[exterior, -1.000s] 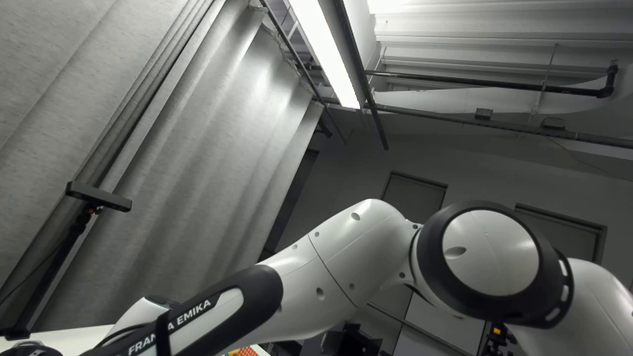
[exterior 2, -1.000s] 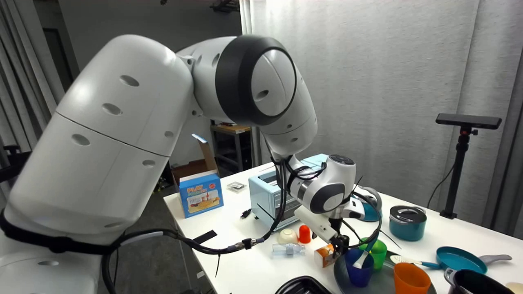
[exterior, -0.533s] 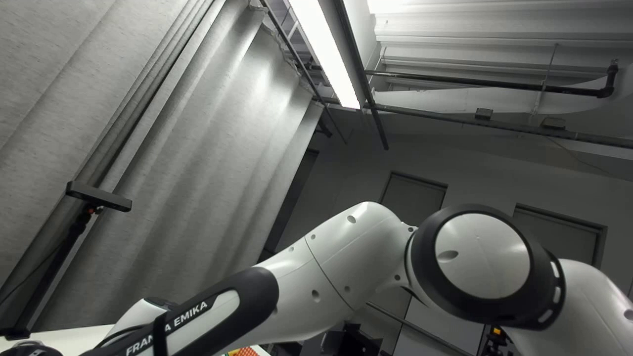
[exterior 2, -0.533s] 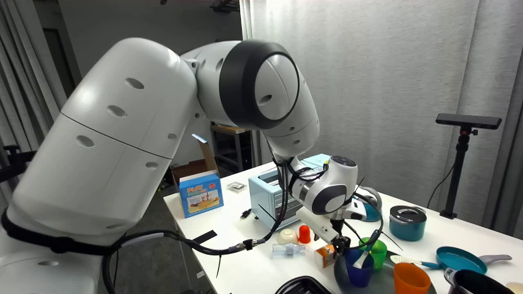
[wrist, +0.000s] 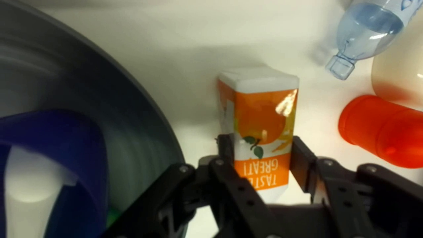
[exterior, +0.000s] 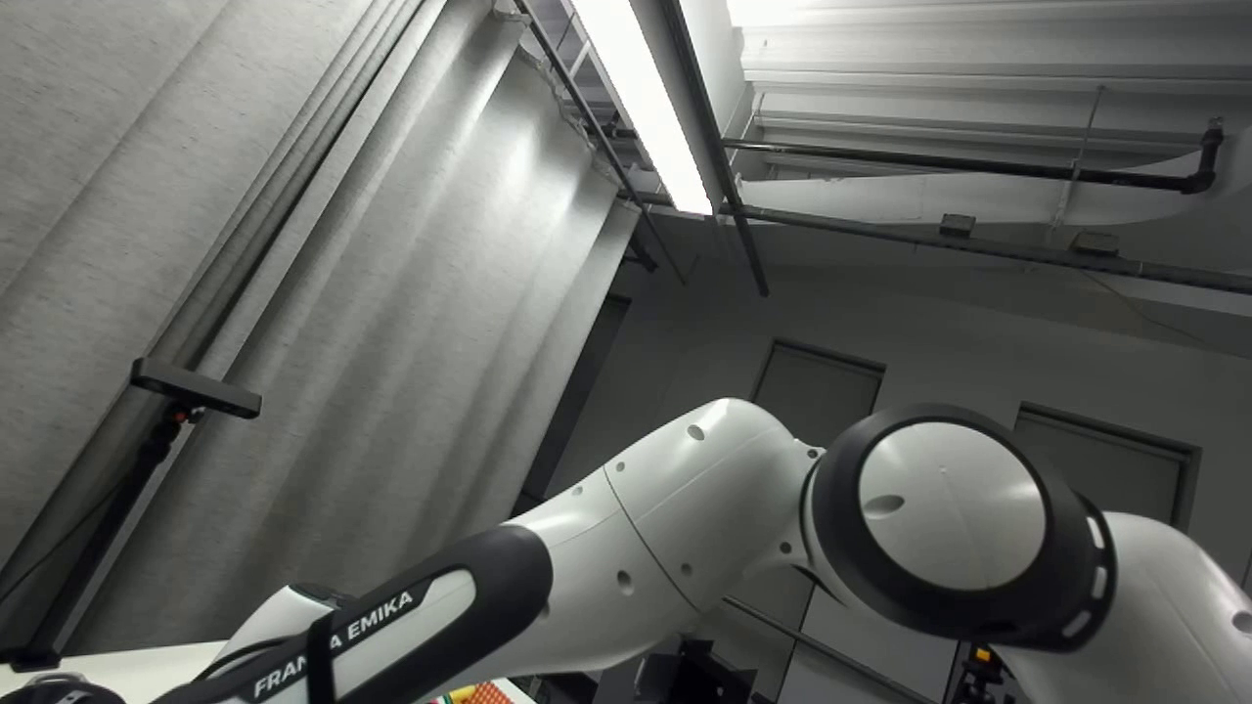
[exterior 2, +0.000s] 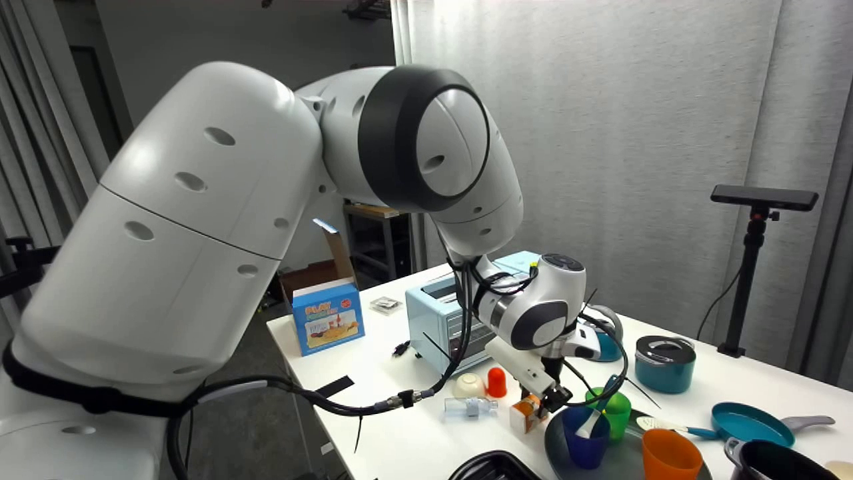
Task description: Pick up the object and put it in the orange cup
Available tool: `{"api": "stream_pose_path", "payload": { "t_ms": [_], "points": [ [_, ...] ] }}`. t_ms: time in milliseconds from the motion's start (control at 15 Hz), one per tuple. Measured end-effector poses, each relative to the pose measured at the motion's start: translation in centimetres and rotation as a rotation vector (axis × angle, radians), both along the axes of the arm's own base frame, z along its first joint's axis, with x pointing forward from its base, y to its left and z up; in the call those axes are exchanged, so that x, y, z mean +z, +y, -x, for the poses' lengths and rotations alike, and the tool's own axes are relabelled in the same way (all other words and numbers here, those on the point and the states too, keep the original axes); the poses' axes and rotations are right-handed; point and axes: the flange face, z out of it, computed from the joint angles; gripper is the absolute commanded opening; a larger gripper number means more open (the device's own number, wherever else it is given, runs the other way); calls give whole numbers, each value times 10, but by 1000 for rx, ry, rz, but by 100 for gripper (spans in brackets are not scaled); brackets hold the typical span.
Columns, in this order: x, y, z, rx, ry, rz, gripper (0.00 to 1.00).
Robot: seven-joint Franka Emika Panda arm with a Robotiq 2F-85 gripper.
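Well, a blue cup [exterior 2: 586, 451] separates carton [wrist: 262, 122] from orange cup [exterior 2: 670, 459].

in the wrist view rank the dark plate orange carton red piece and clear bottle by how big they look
1. Dark plate
2. Orange carton
3. Red piece and clear bottle: too alike in size to rank, both cut off by the frame.

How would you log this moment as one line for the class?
gripper: closed on orange-and-white boxy carton; lift: cannot tell; round orange plastic cup: upright; placement: not yet done, carton outside cup
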Motion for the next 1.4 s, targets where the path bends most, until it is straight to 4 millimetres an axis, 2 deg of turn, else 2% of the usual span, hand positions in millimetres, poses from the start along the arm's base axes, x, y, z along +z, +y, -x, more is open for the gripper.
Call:
{"api": "stream_pose_path", "payload": {
  "t_ms": [267, 467, 667, 933, 1133, 1400],
  "points": [
    [1, -2, -1, -3, -2, 0, 20],
    [11, -2, -4, -1, -19, 1, 20],
    [38, 2, -9, 15, -67, 6, 20],
    [88, 6, -13, 52, -162, 36, 20],
    [120, -7, -11, 58, -229, 72, 20],
    [147, -35, -4, 36, -289, 115, 20]
  ]
}}
